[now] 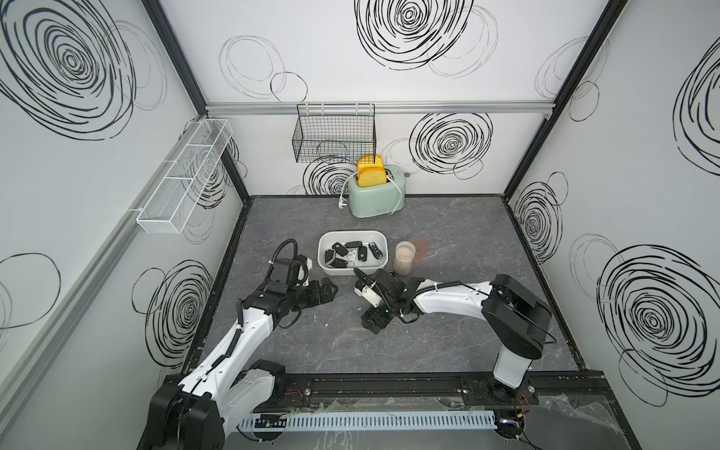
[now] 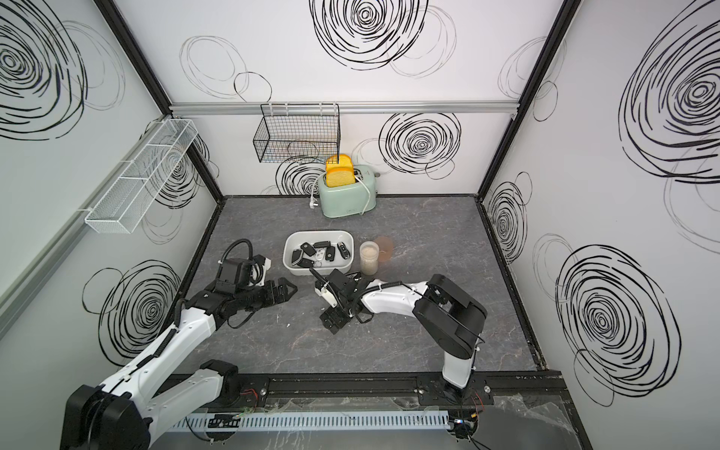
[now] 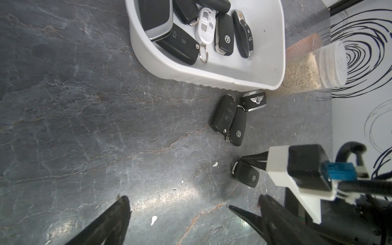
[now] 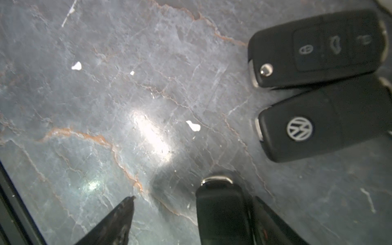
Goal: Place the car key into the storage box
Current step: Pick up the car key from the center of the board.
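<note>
The black car key [image 4: 222, 212] lies flat on the table [image 4: 106, 106] between the parted, empty jaws of the right claw [image 4: 194, 201], long axis along them, close against one jaw, the white storage box [image 3: 212, 81] near ahead, the wide-open left claw [image 3: 178, 202] farther off.

A mint toaster [image 1: 376, 200] with two yellow toast slices [image 1: 370, 176] stands at the table's [image 1: 467, 323] back edge; a wire basket [image 1: 335, 134] hangs above it, a mesh tray [image 1: 183, 177] on the left wall [image 1: 78, 202], a grain jar [image 1: 403, 260] mid-table
</note>
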Available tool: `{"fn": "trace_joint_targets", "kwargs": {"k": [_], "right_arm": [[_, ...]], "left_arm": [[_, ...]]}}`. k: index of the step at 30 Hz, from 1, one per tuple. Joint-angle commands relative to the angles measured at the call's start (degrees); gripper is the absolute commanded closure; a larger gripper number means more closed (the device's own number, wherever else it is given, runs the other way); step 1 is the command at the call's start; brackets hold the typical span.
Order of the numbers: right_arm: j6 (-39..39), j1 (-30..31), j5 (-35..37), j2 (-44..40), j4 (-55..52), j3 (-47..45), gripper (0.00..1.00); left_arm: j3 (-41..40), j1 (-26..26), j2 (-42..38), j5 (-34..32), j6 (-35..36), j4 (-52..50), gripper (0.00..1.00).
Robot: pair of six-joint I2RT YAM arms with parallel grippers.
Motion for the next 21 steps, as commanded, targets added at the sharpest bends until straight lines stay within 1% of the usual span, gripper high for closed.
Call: {"fn": "trace_joint_targets", "kwargs": {"k": [1,7,11,13,17,21], "right_arm": [[0.6,1.2,2.7,-0.3,-5.9,-1.8,0.2],[1.7,1.8,4.8,0.1,-6.6,-1.9,0.41],[2.7,1.8,5.5,-0.1,-7.0,-1.8,0.51],[3.0,1.8,5.5,-0.2,-6.9,-1.9,0.58],[3.8,1.9,5.0,-0.2,-7.1,-1.5,0.67],[5.6,1.8,3.6,-1.1,-7.5,-0.3,0.71]], "left_arm": [[-0.5,0.6,0.4,0.9,0.2,2.8,0.02],[-0.6,0.9,0.8,1.3,0.3,3.0,0.02],[-0.9,1.0,0.5,1.2,0.3,3.1,0.02],[-1.0,1.0,0.5,1.2,0.2,3.3,0.02],[-0.9,1.2,0.6,1.2,0.3,3.2,0.02],[-0.7,1.3,0.7,1.8,0.4,3.0,0.02]]}}
